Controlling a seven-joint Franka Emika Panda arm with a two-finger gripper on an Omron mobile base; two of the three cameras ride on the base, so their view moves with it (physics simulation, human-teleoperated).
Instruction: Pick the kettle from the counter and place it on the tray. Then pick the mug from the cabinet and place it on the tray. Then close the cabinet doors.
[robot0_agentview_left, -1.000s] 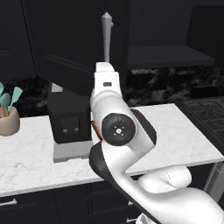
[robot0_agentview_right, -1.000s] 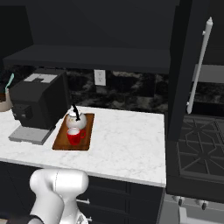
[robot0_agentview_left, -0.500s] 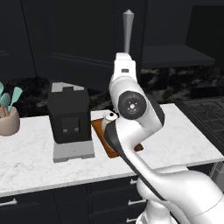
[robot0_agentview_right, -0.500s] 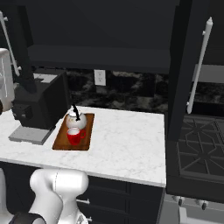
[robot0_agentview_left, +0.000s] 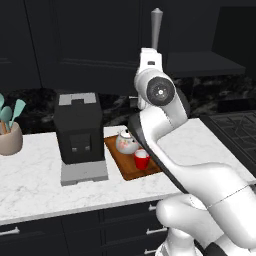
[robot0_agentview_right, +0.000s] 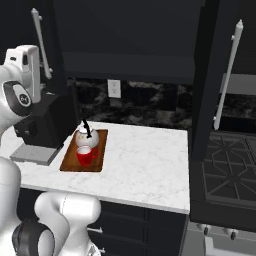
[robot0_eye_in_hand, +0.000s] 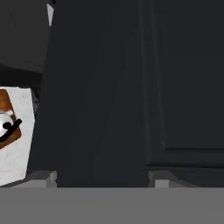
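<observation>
Tall black panelled cabinet door (robot0_eye_in_hand: 175, 87) directly before pincer; pincer state unclear. Risk: glancing push leaves door ajar above reddish-brown wooden tray (robot0_agentview_left: 131, 162).

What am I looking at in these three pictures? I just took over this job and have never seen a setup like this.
It is a white robot arm on a driving base in a kitchen. Two pictures come from cameras on the base, behind the arm to its left and right. The third comes from a camera on the hand, pressed close to a black cabinet door.

On the white counter lies a wooden tray carrying a small white kettle and a red mug. Beside it stand a black coffee machine and a pot of utensils.

The arm is raised by the left cabinet door; the right door stands open. I cannot tell whether the hand holds anything.
</observation>
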